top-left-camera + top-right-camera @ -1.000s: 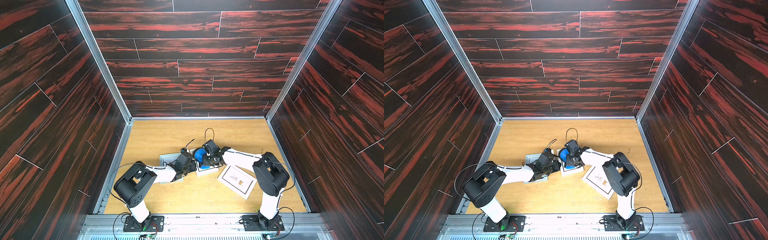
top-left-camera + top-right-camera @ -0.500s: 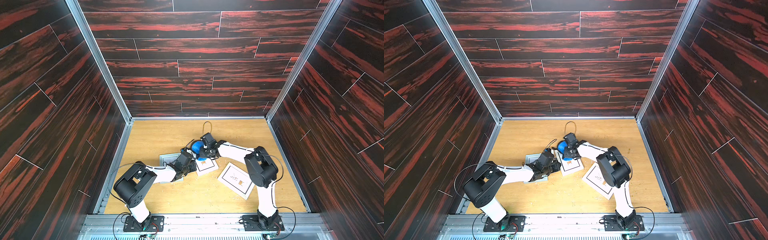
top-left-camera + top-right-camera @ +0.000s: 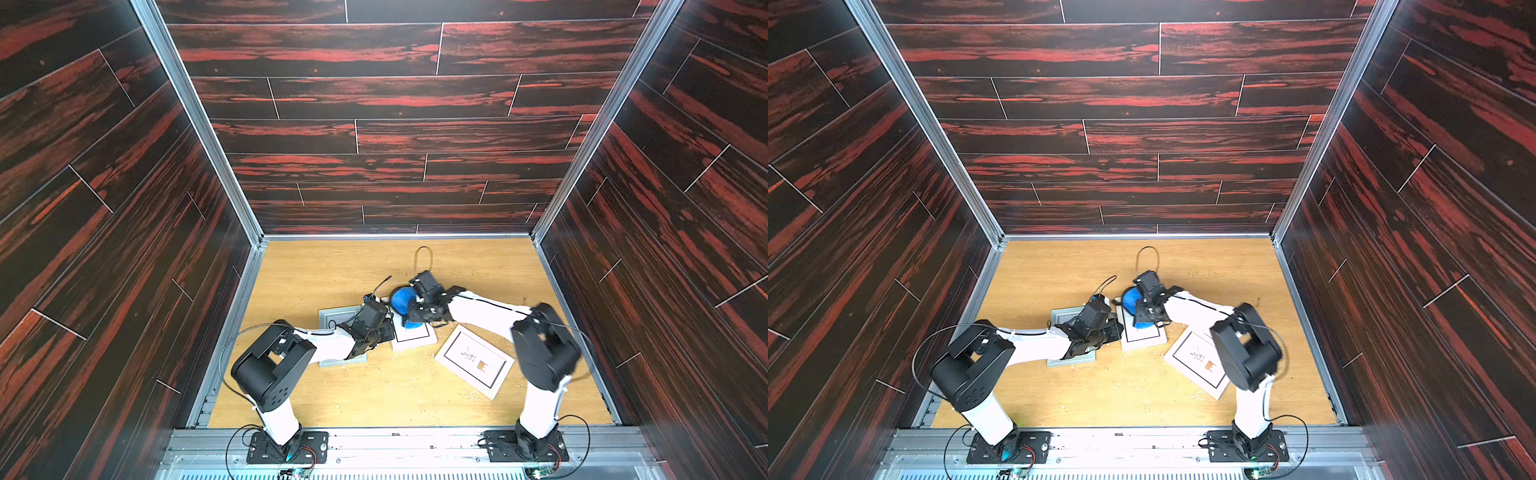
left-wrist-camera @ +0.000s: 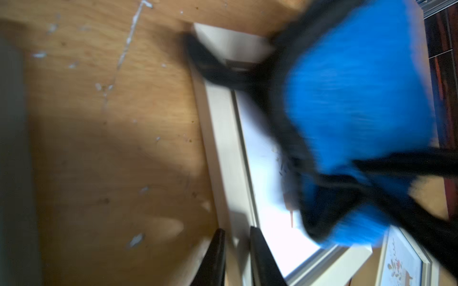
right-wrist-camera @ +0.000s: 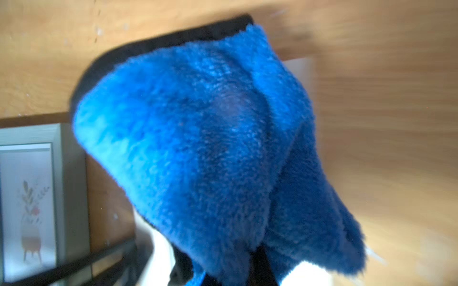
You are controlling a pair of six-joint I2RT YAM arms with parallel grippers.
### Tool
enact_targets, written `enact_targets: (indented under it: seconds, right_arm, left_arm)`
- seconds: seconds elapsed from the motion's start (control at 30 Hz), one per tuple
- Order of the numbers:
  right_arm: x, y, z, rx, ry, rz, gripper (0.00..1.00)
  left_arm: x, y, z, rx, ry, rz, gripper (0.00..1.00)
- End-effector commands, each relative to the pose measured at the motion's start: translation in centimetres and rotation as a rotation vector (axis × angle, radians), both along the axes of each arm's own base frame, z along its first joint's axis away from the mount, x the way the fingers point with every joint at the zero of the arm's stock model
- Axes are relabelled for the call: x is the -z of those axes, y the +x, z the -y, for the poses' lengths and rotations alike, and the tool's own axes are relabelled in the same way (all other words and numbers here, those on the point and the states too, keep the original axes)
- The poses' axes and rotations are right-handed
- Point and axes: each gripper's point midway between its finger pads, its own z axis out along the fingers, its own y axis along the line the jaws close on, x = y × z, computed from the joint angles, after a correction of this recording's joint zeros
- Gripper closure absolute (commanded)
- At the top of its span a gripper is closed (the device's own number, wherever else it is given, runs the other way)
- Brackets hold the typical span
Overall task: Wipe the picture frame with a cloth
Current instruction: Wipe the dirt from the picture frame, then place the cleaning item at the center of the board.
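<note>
Frame (image 3: 415, 338) mid-wipe at pic centre, w/ R gripper (image 3: 409, 313) clamped on cloth (image 3: 402, 300), L gripper (image 4: 236, 231) pinching its edge; next, sweep cloth lightly across.

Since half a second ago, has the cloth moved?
Yes. The cloth has slid from the far edge of the middle frame back toward its near edge, closer to the robot's bases.

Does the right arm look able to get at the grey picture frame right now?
Probably not cleanly. The left arm lies across the grey frame, covering most of it, and the right claw is shut on the cloth over the middle frame.
</note>
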Motion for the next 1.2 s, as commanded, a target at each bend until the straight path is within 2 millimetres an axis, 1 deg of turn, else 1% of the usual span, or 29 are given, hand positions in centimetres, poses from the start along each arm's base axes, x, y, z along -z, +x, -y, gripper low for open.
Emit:
enact_targets:
  seconds: [0.0,0.07,0.17,0.3,0.37,0.43,0.5,0.57,0.67,0.7,0.73,0.77,0.83,0.93,0.97,1.03,1.07,1.1,1.17]
  right_arm:
    - [-4.1,-0.7,2.6,-0.012,-0.022,0.093,1.0]
    - [-4.6,-2.3,3.2,-0.037,-0.014,0.083,1.0]
    - [-4.2,-5.2,4.4,-0.068,-0.01,0.053,1.0]
    - [-3.3,-9.5,4.7,-0.162,-0.03,0.007,1.0]
    - [-3.2,-11.7,4.2,-0.217,-0.053,0.0,1.0]
    - [-3.1,-14.0,3.3,-0.282,-0.064,-0.001,1.0]
    - [-3.1,-16.4,1.8,-0.361,-0.053,-0.005,1.0]
    - [-2.8,-18.2,0.7,-0.42,-0.05,-0.007,1.0]
    - [-1.9,-19.9,-0.3,-0.479,-0.087,-0.004,1.0]
    - [-1.4,-20.4,-0.8,-0.5,-0.097,-0.004,1.0]
    - [-1.0,-20.8,-1.2,-0.518,-0.105,-0.003,1.0]
    - [-0.5,-21.0,-1.5,-0.533,-0.119,-0.004,0.98]
    - [0.2,-21.4,-2.3,-0.557,-0.141,0.005,0.95]
    - [1.1,-21.5,-3.1,-0.58,-0.169,0.012,0.86]
    - [1.3,-21.6,-3.4,-0.59,-0.176,0.015,0.81]
    - [1.6,-21.7,-3.6,-0.603,-0.183,0.019,0.68]
    - [1.7,-21.8,-3.5,-0.609,-0.185,0.021,0.6]
    - [1.6,-21.8,-3.4,-0.612,-0.188,0.024,0.52]
    - [1.2,-21.9,-3.3,-0.624,-0.183,0.033,0.4]
  left_arm:
    - [3.7,-1.0,-1.6,0.016,0.134,-0.106,0.78]
    - [3.4,0.0,-0.9,0.026,0.139,-0.093,0.78]
    - [3.0,1.5,0.0,0.04,0.154,-0.079,0.78]
    - [1.9,3.0,0.8,0.047,0.157,-0.052,0.78]
    - [1.2,3.5,0.5,0.041,0.166,-0.036,0.77]
    - [0.5,3.8,0.0,0.031,0.165,-0.025,0.76]
    - [-0.4,4.1,-0.7,0.016,0.155,-0.012,0.73]
    - [-1.2,4.2,-1.2,0.009,0.144,0.002,0.71]
    - [-2.9,4.1,-1.7,0.01,0.123,0.025,0.65]
    - [-3.5,4.0,-1.9,0.011,0.12,0.036,0.6]
    - [-4.0,4.0,-2.0,0.012,0.116,0.047,0.58]
    - [-5.0,3.9,-2.2,0.011,0.107,0.066,0.56]
    - [-5.9,3.7,-2.3,0.02,0.102,0.078,0.54]
    - [-6.8,3.5,-2.7,0.02,0.096,0.087,0.53]
    - [-7.1,3.4,-2.8,0.02,0.095,0.091,0.53]
    - [-7.4,3.2,-3.3,0.014,0.097,0.096,0.52]
    - [-7.7,3.0,-3.6,0.009,0.096,0.101,0.52]
    - [-7.8,2.9,-3.9,0.004,0.094,0.105,0.51]
    - [-8.2,2.8,-4.7,-0.01,0.096,0.113,0.5]
